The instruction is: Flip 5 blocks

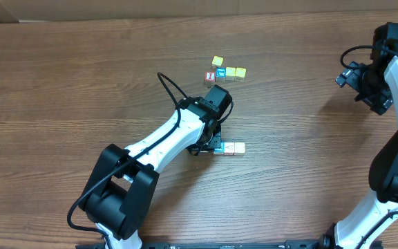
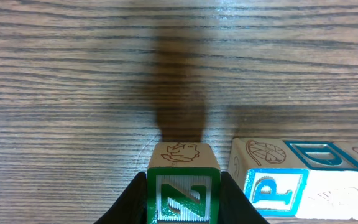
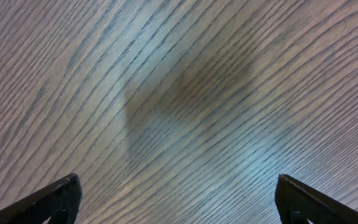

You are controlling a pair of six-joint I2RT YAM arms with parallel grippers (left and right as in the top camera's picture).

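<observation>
Green Z block (image 2: 182,194) clamped between left fingers (image 2: 128,204); right fingers (image 3: 56,200) spread wide over the table (image 3: 185,93)

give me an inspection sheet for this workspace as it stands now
surface: wood-grain table, no spills seen
job's things: green Z block between left jaws; teal P block beside it, whitish blocks continuing that row
clutter: red-faced cube, teal cube and yellow cubes clustered farther back
grippers: left gripper shut on the green Z block; right gripper open over bare wood
cables: black cable loops above left arm
surroundings: tan panels beyond the far edge
</observation>
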